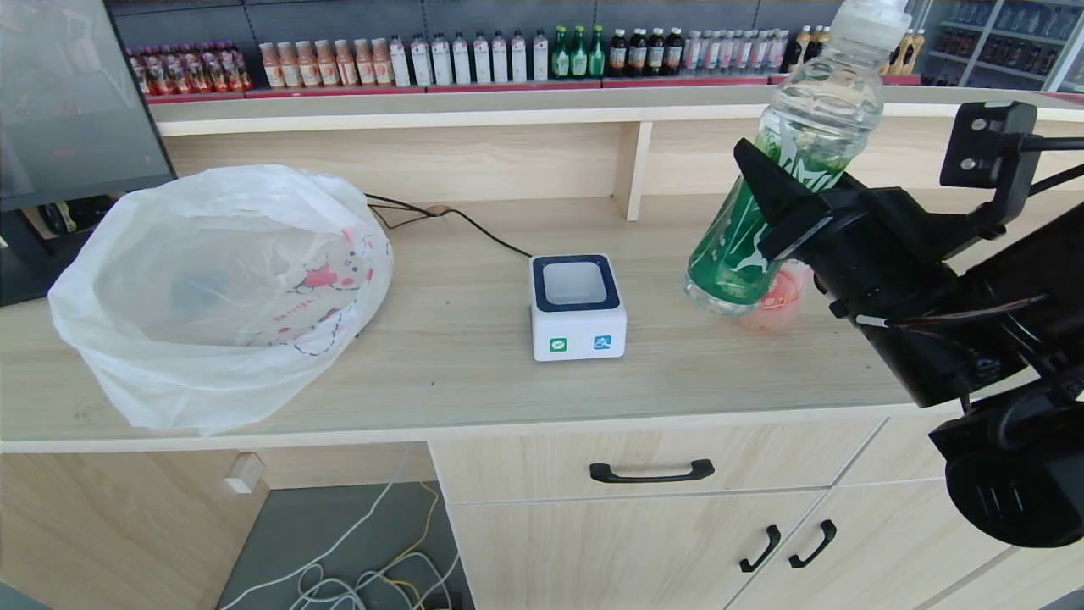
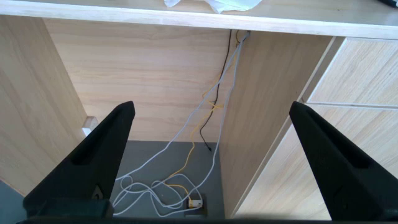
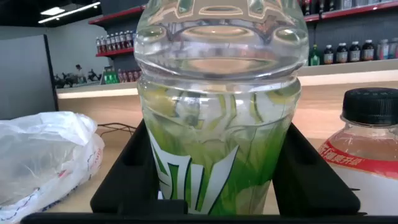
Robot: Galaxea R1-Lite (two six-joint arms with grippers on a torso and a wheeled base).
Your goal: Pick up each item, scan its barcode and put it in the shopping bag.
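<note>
Green-labelled bottle (image 1: 788, 169) is gripped in your right hand (image 1: 783, 216) at upper right, tilted above the counter (image 1: 457, 373), right of the white scanner (image 1: 578, 307); the shopping bag (image 1: 220, 288) lies at left. Your left hand (image 2: 211, 109) gapes wide below counter level.

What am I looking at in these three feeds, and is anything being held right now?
This is a two-armed robot at a shop counter. The wide picture comes from its head camera; the other two come from a camera on each wrist. The right gripper holds a green-labelled drink bottle tilted over the counter, its fingers shut around it. The left gripper hangs open below the counter's edge, facing cables on the floor. On the counter lie an open white shopping bag, a small white barcode scanner and a red-labelled bottle with a black cap.
</note>
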